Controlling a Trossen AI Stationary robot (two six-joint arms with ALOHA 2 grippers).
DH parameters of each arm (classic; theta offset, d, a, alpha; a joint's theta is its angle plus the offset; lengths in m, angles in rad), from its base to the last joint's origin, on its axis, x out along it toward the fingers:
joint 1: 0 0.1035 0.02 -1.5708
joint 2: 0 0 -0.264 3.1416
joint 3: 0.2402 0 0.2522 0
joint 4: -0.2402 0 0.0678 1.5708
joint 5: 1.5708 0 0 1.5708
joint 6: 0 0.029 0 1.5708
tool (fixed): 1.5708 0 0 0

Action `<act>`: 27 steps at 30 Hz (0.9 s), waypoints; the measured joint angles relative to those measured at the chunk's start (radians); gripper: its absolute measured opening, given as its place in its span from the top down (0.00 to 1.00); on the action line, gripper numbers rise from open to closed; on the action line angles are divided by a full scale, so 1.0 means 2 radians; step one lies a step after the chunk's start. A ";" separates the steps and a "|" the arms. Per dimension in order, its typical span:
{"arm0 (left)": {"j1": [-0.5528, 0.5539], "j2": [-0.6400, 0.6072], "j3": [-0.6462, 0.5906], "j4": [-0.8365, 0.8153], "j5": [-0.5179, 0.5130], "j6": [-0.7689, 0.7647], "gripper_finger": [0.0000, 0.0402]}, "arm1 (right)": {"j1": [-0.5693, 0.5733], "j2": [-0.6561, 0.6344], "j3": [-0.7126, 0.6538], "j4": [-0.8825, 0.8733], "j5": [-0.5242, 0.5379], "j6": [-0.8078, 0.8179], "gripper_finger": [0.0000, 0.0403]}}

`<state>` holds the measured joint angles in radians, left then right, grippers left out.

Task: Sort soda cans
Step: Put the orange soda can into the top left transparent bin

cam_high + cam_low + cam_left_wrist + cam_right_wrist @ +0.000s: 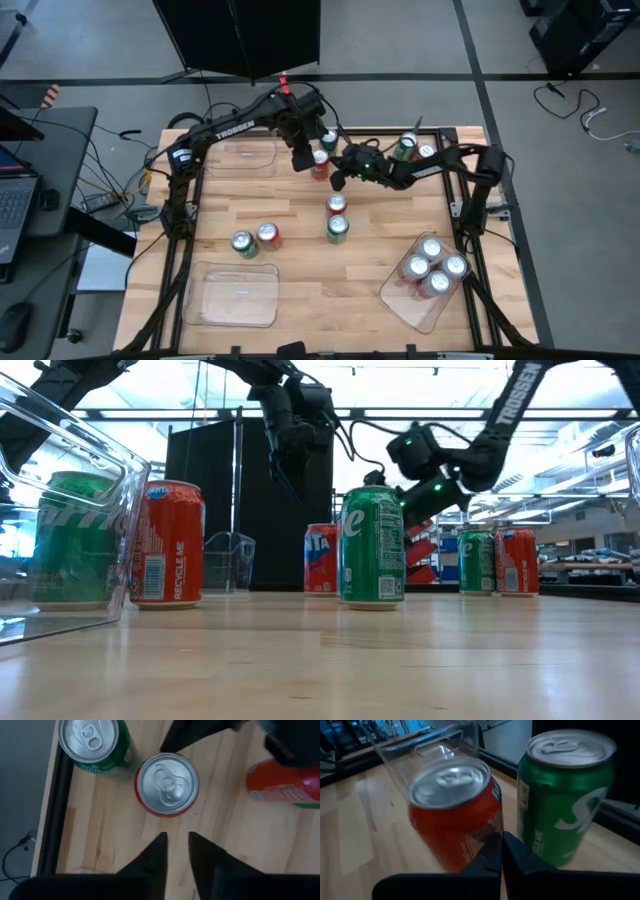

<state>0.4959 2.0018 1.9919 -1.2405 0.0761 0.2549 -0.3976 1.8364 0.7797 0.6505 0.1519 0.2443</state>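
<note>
1. Red can point(167, 784) is standing upright near the table's far edge, beside a green can point(95, 745).
2. Thin aluminium, smooth and rigid, probably slippery; mid-wall is looking the best hold.
3. Left gripper point(176, 851) is hovering above, slightly parted, holding nothing.
4. Right gripper point(501, 847) is sitting closed and empty beside it.

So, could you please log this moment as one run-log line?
left gripper: jaws slightly open, above red can | right gripper: jaws shut, empty, beside same can | tray: four red cans

The red can point(456, 822) has a shiny silver top. The green can point(563, 795) has white marks. The table point(300, 250) is light brown wood.
</note>
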 joint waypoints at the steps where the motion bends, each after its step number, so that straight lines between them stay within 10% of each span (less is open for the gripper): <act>1: -0.001 0.000 0.000 0.000 -0.004 -0.001 0.73 | 0.000 0.007 0.007 0.000 -0.010 0.000 1.00; 14: -0.009 0.001 0.000 -0.007 -0.013 -0.054 0.33 | 0.022 0.045 0.074 -0.019 -0.100 -0.013 1.00; 27: -0.011 0.001 0.000 -0.023 -0.046 -0.080 0.29 | 0.022 -0.101 0.073 -0.231 -0.089 -0.058 1.00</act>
<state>0.4736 2.0037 1.9919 -1.2866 -0.0161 0.0953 -0.3527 1.6337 0.9257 0.1880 -0.0253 0.1283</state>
